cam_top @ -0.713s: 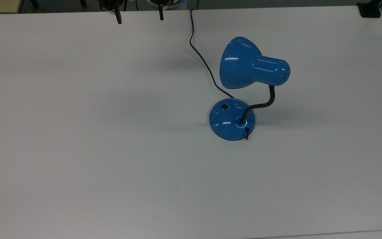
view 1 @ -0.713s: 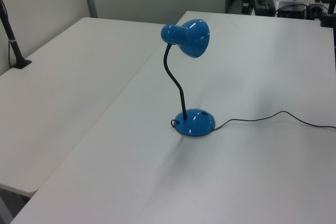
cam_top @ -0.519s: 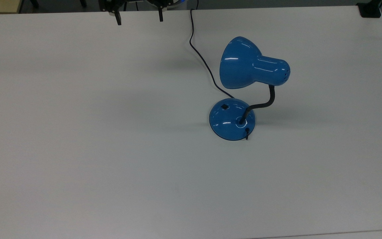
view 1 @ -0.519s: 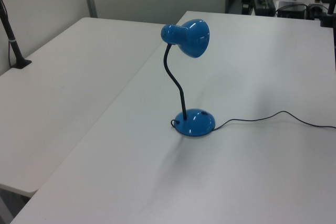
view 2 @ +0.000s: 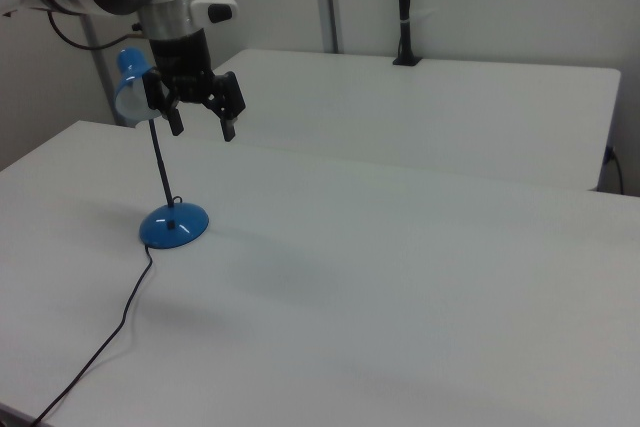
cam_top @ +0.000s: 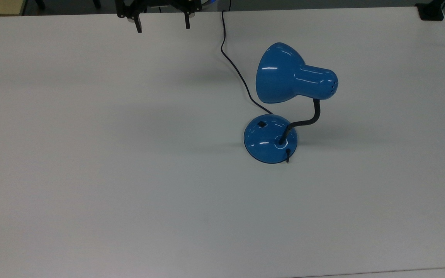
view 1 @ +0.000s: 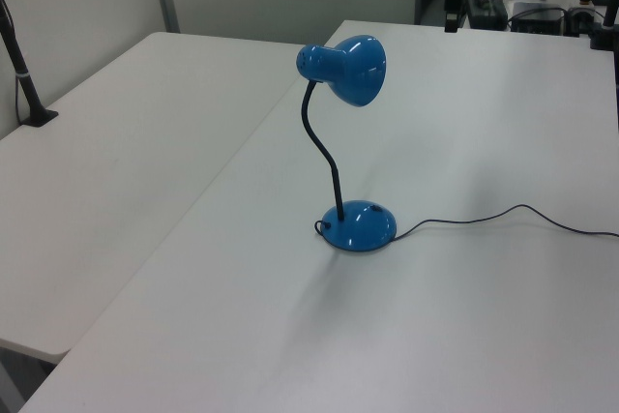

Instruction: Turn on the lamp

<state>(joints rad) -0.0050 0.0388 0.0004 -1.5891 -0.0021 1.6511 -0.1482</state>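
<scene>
- The gripper hangs at the top view's top edge with its two fingers spread wide and nothing between them. The right view shows it well above the worktop.
- Change noted: over the last moments the fingers have come slightly further into the top view, and one finger now shows at the left view's top edge. The arm has barely moved; the lamp has not shifted.
- The lamp stands right of centre in the top view, well apart from the gripper. Its shade shows no glow, so I judge the task not yet begun in effect.
- The switch, a small black mark, sits on the domed base on the side toward the top view's upper left, which is the gripper's side.
- The cord runs from the base up to the top view's top edge, passing just right of the gripper. Judgement: a descent toward the switch crosses near it and could snag it.
- The shade overhangs the base's far side, leaving the switch uncovered from above.
- The worktop is broad, and the lamp stands well in from every edge.
</scene>
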